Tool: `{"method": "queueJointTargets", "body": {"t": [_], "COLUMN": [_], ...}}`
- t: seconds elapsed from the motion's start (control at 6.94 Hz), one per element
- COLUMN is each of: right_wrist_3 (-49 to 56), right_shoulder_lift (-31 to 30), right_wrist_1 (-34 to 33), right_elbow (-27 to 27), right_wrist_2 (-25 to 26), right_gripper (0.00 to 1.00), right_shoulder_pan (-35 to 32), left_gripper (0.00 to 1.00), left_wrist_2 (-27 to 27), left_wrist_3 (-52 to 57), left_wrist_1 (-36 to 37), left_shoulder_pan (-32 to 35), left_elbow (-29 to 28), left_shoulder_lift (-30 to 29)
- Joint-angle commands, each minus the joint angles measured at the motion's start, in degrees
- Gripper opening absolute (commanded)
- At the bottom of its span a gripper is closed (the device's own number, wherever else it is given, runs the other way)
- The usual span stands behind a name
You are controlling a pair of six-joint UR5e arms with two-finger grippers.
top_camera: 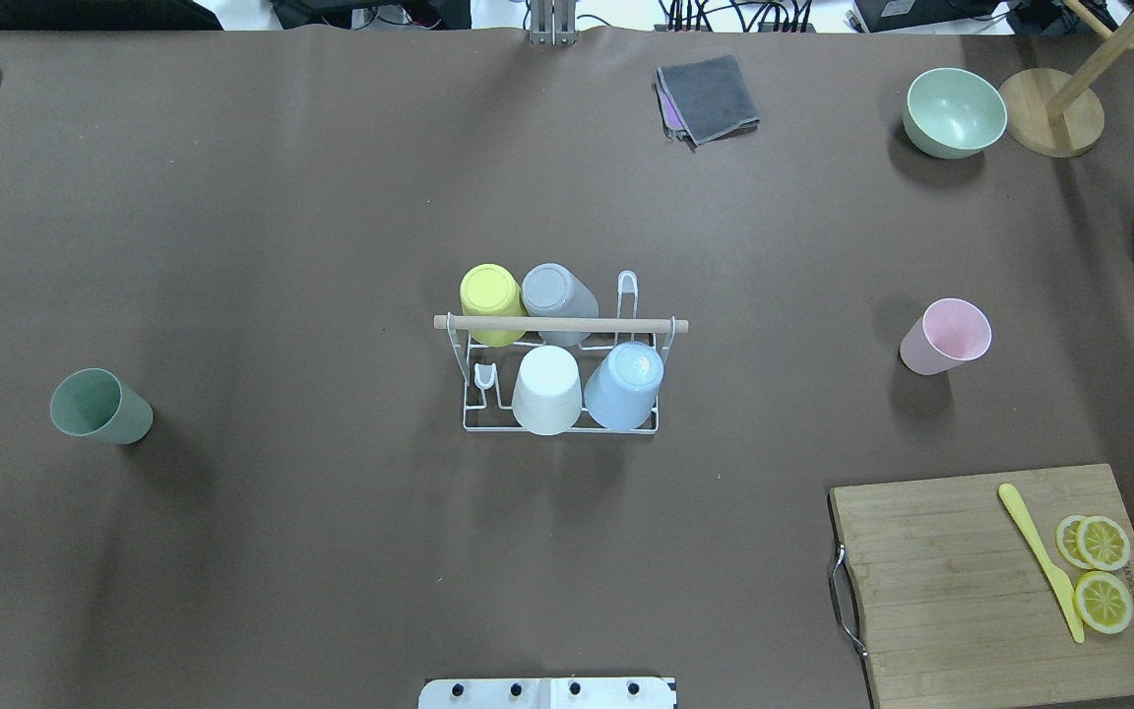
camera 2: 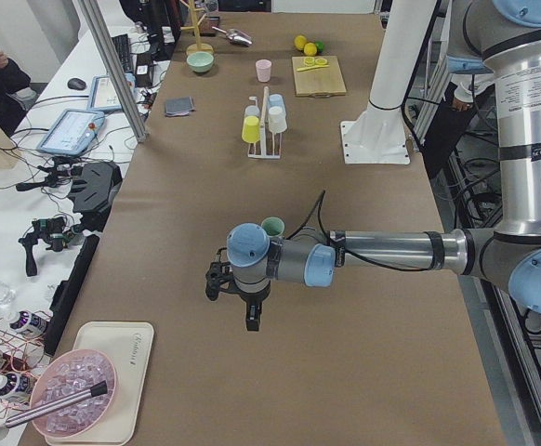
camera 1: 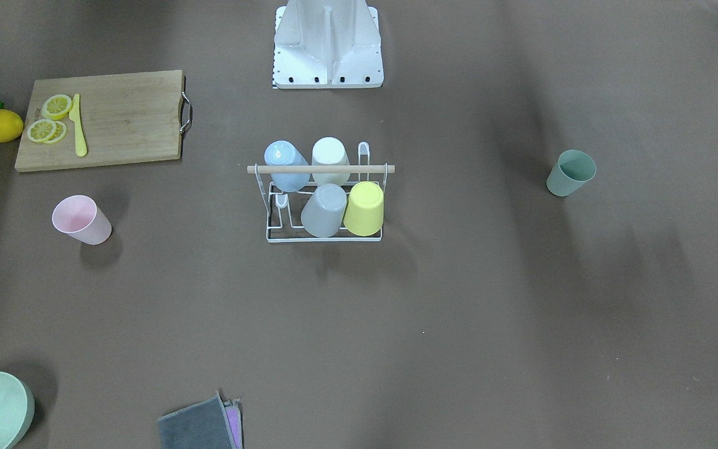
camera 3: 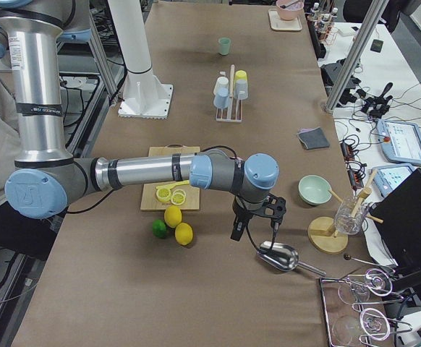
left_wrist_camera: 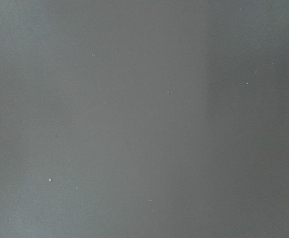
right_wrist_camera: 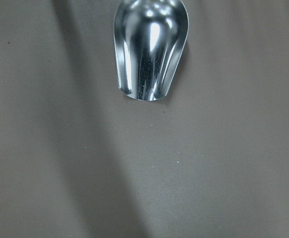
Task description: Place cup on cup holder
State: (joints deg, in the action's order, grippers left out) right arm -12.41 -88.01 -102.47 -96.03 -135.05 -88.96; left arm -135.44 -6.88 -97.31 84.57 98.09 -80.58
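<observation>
Four cups sit upturned on the cup holder, centre of the desk; green cup and pink cup stand unracked, well apart; left claw and right claw hover at the desk's ends, both open.

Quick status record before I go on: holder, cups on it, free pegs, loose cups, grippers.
holder: centre of table
on holder: yellow cup, grey cup, white cup, blue cup, all inverted
free pegs: two
loose: green cup robot's left, pink cup robot's right, both upright
left gripper: over bare table, open
right gripper: by scoop, open
</observation>
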Motion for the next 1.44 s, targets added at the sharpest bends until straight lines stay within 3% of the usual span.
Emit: {"method": "queueJointTargets", "body": {"t": [0.0,0.29,0.72,1.3], "right_wrist_3": [0.1,-1.1,-13.4,-16.1], "right_shoulder_lift": [0.4,1.2,9.2,20.3], "right_wrist_1": [0.0,0.0,0.1,-0.6], "right_elbow": [-0.3,-0.4,-0.1,8.1], "right_wrist_2": [0.0,-0.7,-0.7,-0.1], "right_gripper": [1.0,0.99,0.99,0.99], "right_shoulder_pan": [0.0,1.9,13.0,23.9], "left_gripper": [0.97,0.97,0.97,0.97], "left_wrist_2": [0.0,0.0,0.2,0.8], "left_wrist_3": [-0.1,-0.1,-0.1,0.3], "left_wrist_1": [0.0,-0.1,0.1,0.1], "left_shoulder_pan": [0.1,0.1,0.2,0.1], "left_elbow": [0.0,0.7,7.0,2.8], "left_shoulder_lift": [0.0,0.0,-0.6,-8.1]}}
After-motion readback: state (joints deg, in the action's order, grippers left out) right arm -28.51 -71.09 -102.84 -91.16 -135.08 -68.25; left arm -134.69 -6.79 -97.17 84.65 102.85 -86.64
